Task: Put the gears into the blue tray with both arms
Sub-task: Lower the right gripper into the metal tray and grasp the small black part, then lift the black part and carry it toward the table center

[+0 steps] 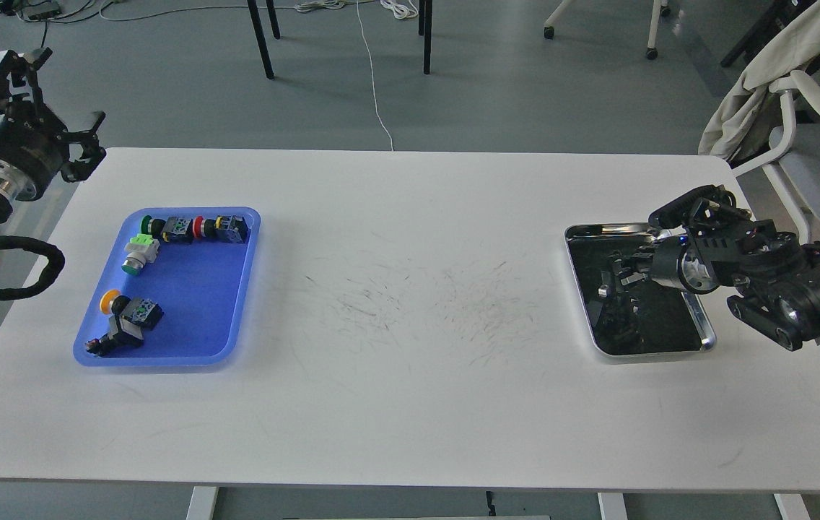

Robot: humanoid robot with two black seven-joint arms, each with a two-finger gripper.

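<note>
My right gripper point(616, 278) reaches into the shiny steel tray point(702, 334), where the tiny black gears presumably lie, indistinguishable beneath it; whether it grips anything I cannot tell. Far to its left, the shallow blue plastic tray point(190, 296) waits; my left gripper point(42, 101) hovers spread.

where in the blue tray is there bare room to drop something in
In the blue tray, the right half below the top row of push-button switches is bare. So is the middle strip, between the green-capped switch and the orange-capped pair. The top edge and lower left corner are crowded.
</note>
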